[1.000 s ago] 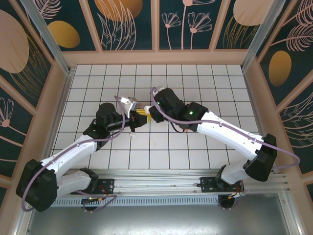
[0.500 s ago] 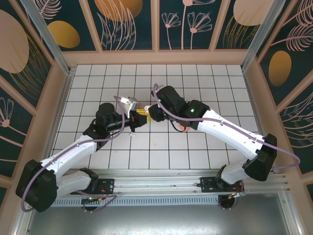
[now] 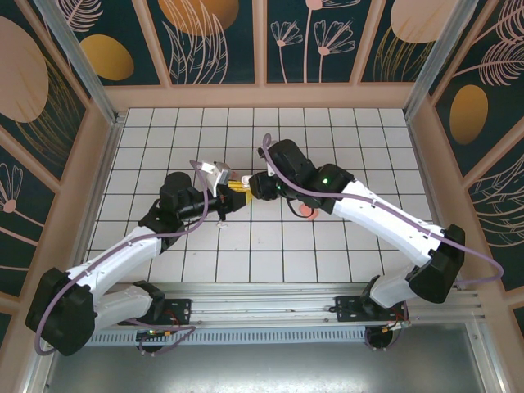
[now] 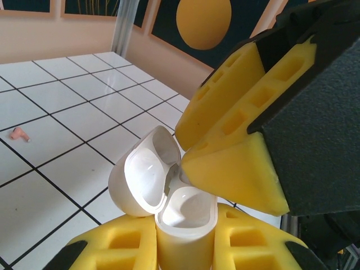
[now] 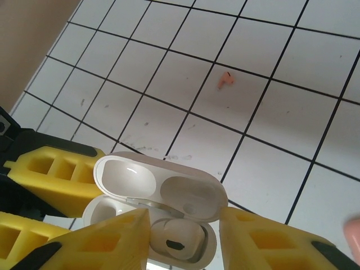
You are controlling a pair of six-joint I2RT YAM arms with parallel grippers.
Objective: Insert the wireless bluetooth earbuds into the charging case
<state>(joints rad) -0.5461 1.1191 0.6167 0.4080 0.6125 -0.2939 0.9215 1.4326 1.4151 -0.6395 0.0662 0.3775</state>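
Seating step: yellow-padded left gripper (image 4: 183, 247) clamps the glossy white clamshell charging case (image 4: 185, 211), lid open, while the right gripper (image 5: 183, 247), jaws partly apart, hovers over a tiny white earbud (image 5: 171, 239) in its well, best lifted straight up, sparing the lid.

Count of items:
- white charging case (image 5: 160, 191): 1
- white earbud (image 5: 171, 239): 1, seated in the case
- salmon-pink earbud (image 5: 226, 80): 1, loose on the counter (image 5: 292, 112)
- pink rounded item (image 3: 307, 211): 1, partly hidden
- small white piece (image 3: 221, 225): 1, too small to identify
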